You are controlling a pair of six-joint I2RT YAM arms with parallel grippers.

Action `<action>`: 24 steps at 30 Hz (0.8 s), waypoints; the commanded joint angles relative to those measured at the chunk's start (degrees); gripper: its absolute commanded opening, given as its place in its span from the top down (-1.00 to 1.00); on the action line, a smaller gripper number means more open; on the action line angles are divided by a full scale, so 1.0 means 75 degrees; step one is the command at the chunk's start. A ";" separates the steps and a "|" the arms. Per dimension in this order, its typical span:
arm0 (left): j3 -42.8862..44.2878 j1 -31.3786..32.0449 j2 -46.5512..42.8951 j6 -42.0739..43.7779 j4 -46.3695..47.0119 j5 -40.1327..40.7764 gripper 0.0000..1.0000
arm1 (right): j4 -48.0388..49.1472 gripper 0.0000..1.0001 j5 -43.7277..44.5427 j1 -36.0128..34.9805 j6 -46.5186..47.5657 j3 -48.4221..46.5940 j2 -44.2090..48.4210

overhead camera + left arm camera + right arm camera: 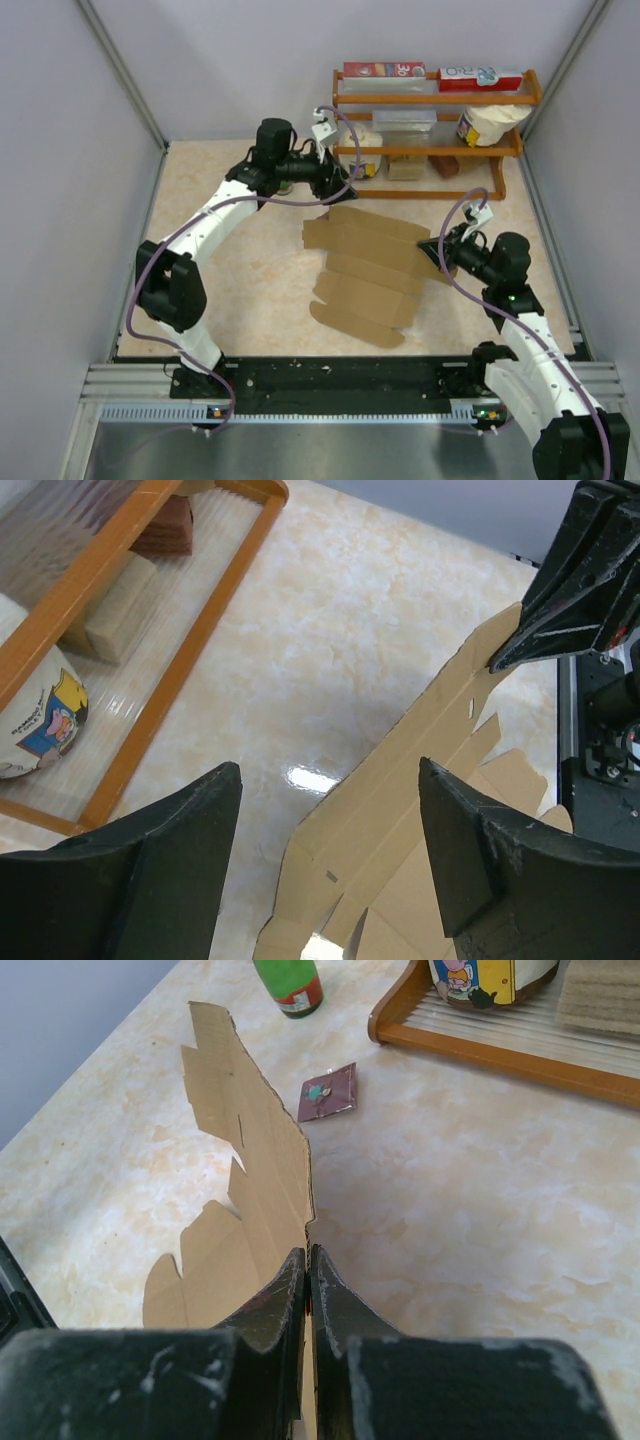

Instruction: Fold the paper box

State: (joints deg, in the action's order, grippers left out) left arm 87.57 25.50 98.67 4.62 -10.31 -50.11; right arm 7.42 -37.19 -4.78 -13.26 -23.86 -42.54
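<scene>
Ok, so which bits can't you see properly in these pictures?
Green bottle: right wrist view, top cut off by the picture's upper edge.
Paper box: right wrist view, its pinched edge hides between the fingers of the right gripper; left wrist view, its near end runs off the bottom.
Left gripper: top view, too dark and small to tell if it touches the box.
Printed cartons: top view, words too small to read.

Pale marbled table point(250, 260), unfolded brown paper box point(365, 275) spread across its middle, wooden rack point(430, 150) standing at the far right, small dark-red card point(330, 1092) lying near the rack's front rail, green bottle point(288, 985) upright just beyond the card.
</scene>
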 commanded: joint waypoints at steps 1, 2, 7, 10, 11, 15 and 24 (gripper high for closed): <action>0.0464 0.0163 0.0097 0.0977 -0.0734 -0.0235 -0.50 | 0.0487 1.00 -0.0198 -0.0055 -0.0072 -0.0124 -0.0011; 0.0499 0.0209 0.0109 0.1128 -0.0840 0.0022 -0.50 | 0.0476 1.00 -0.0221 -0.0055 -0.0084 -0.0182 -0.0023; 0.0266 0.0362 -0.0113 0.1317 -0.0947 0.0458 -0.50 | 0.0359 1.00 -0.0163 -0.0066 -0.0119 -0.0393 -0.0093; -0.0004 0.0362 -0.0230 0.1212 -0.0724 0.0540 -0.50 | 0.0288 1.00 -0.0127 -0.0055 -0.0131 -0.0498 -0.0186; -0.0027 0.0362 -0.0242 0.1189 -0.0712 0.0540 -0.50 | 0.0265 1.00 -0.0127 -0.0055 -0.0119 -0.0534 -0.0233; -0.0039 0.0362 -0.0289 0.1153 -0.0654 0.0575 -0.50 | 0.0194 1.00 -0.0104 -0.0066 -0.0154 -0.0569 -0.0292; 0.0019 0.0362 -0.0207 0.0954 -0.0372 0.0552 -0.50 | 0.0124 1.00 -0.0034 -0.0078 -0.0143 -0.0534 -0.0316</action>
State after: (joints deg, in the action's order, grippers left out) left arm 87.44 28.23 98.89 11.97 -16.25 -45.45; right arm 6.76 -37.47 -4.78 -14.13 -25.21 -44.80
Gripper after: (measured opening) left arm 0.754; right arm 0.008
